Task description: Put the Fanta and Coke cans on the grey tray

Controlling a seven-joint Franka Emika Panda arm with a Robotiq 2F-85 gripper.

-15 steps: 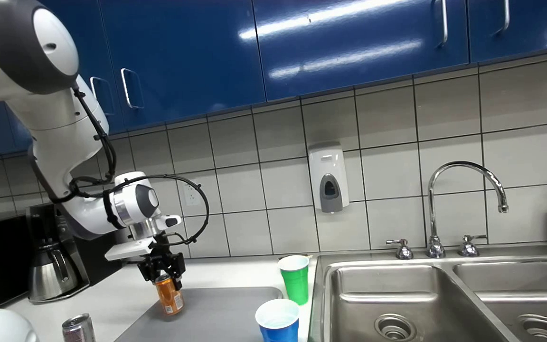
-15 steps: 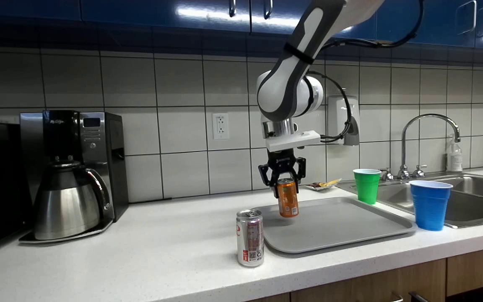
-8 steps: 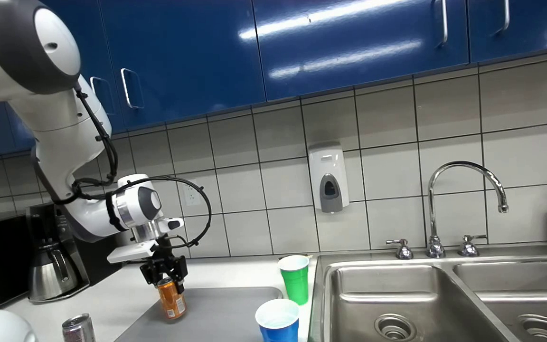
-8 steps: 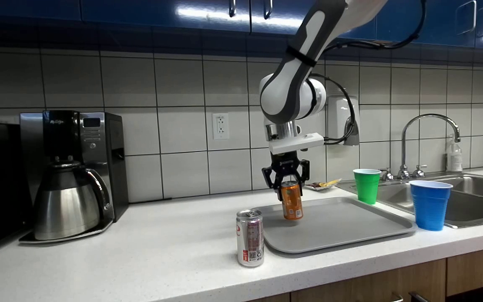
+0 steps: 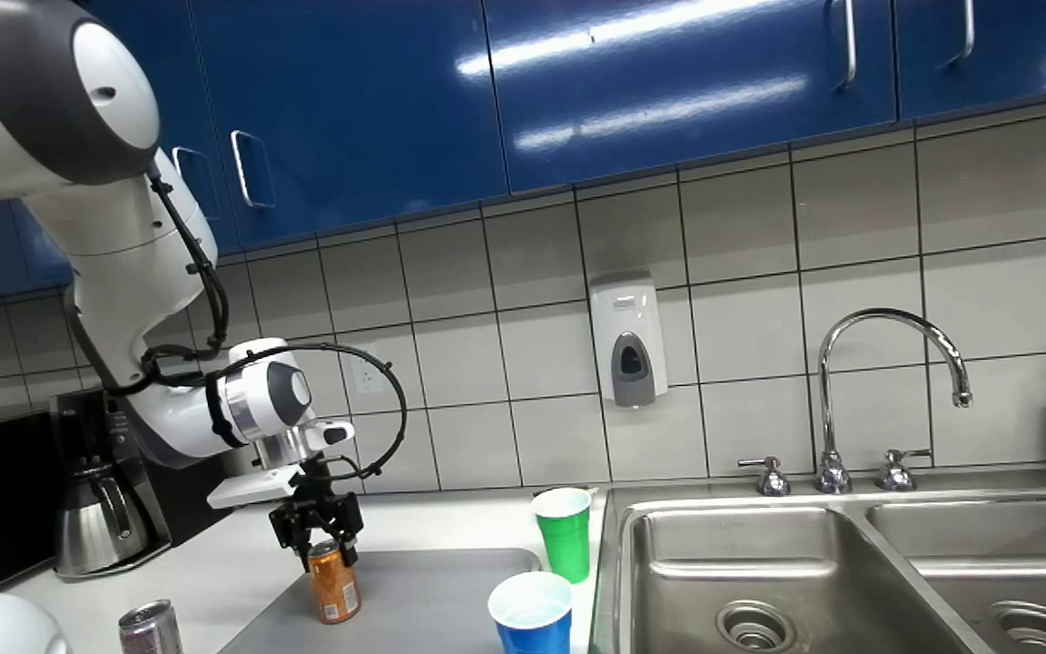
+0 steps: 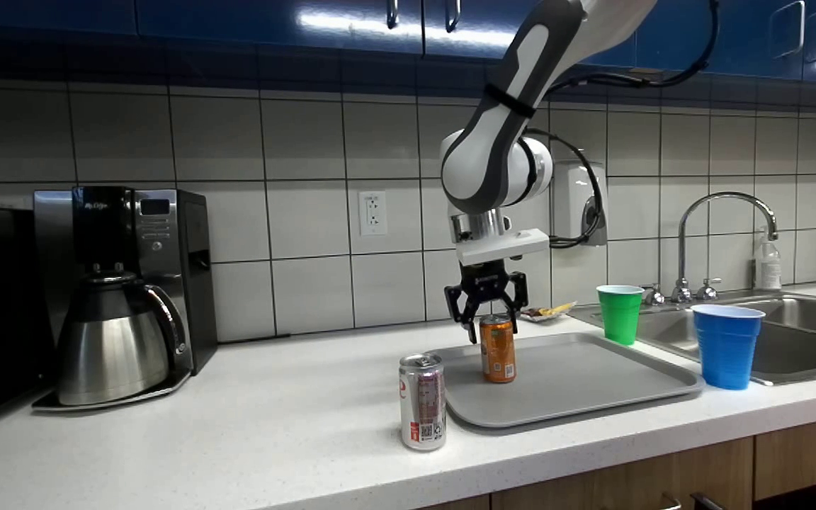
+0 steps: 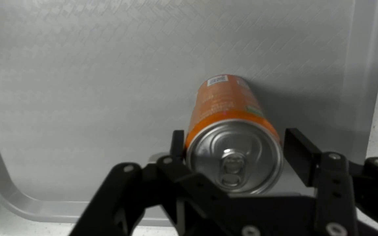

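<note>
The orange Fanta can (image 6: 498, 354) stands upright on the grey tray (image 6: 592, 375), near its left end in this exterior view. It also shows in an exterior view (image 5: 334, 586) and in the wrist view (image 7: 225, 101). My gripper (image 6: 493, 331) is open around the can's top. In the wrist view the gripper (image 7: 235, 149) shows a gap between the right finger and the can; the left finger is very close to it. The silver Coke can (image 6: 422, 407) stands upright on the counter beside the tray's edge, and is partly cut off in an exterior view (image 5: 151, 629).
A green cup (image 6: 620, 315) and a blue cup (image 6: 728, 347) stand near the tray's right side. The sink (image 6: 797, 333) lies beyond them. A coffee maker (image 6: 125, 297) stands at the left. A small packet (image 6: 548, 312) lies behind the tray.
My gripper moved slightly right and down with the Fanta can. The can now rests on the tray, and the fingers have opened from it. The Coke can and cups have not moved.
</note>
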